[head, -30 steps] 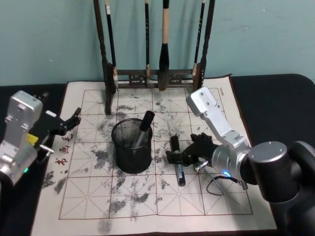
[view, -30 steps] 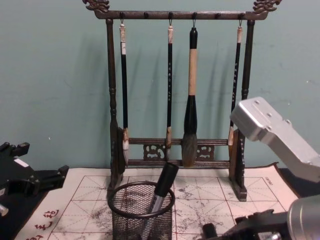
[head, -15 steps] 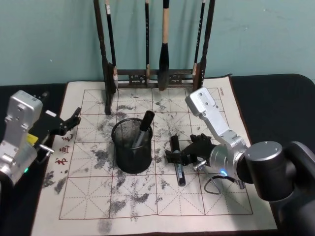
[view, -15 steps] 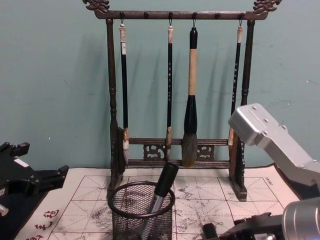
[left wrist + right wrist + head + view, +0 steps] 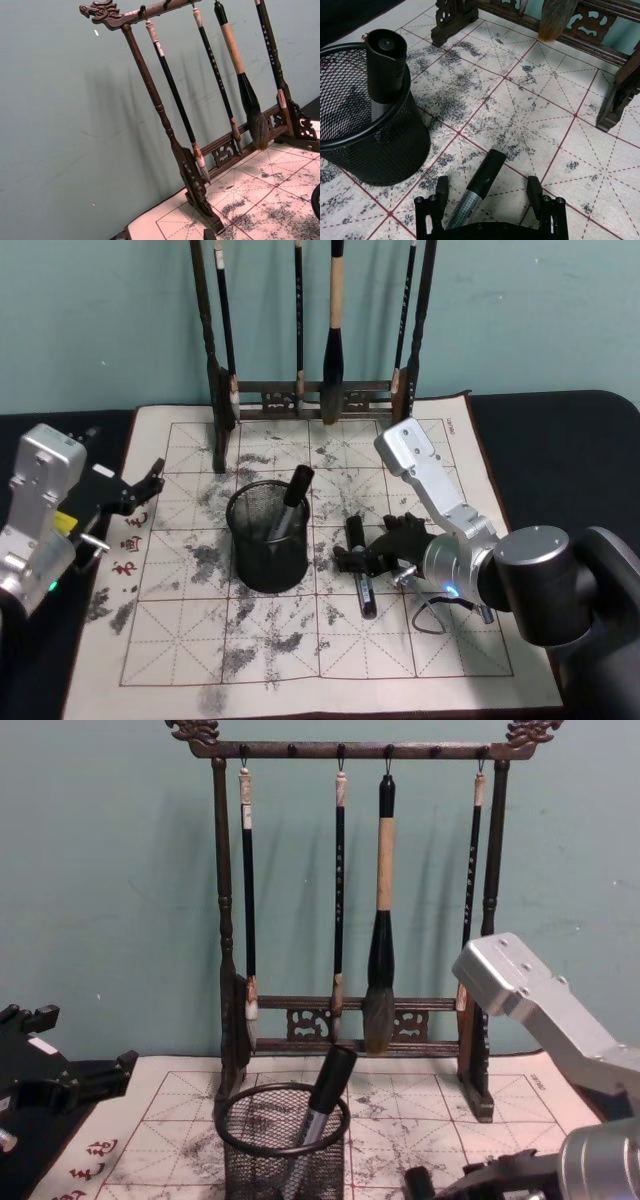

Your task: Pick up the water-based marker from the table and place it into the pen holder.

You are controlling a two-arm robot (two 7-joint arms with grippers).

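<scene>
Right claw [image 5: 365, 552]: low over the mat [image 5: 300, 660], jaws spread wide, gripping nothing; its fingers [image 5: 441, 192] stand either side of the water-based marker [image 5: 485, 175] without touching it.
Left claw [image 5: 140, 490]: parked at the mat's left edge, well apart from the work.
Marker location: flat on the mat, just beside the pen holder [image 5: 262, 560], on the robot's right of it.
Marker axis: long axis runs roughly away from the robot; the black cap points toward the brush rack [image 5: 310, 390], the grey barrel back toward the robot.
Grasp risk: the round barrel may roll or skew if one finger lands first.
Placement risk: another marker [image 5: 293, 502] already leans inside the holder; a tilted entry could strike it or the rim and tip the light mesh cup.
</scene>
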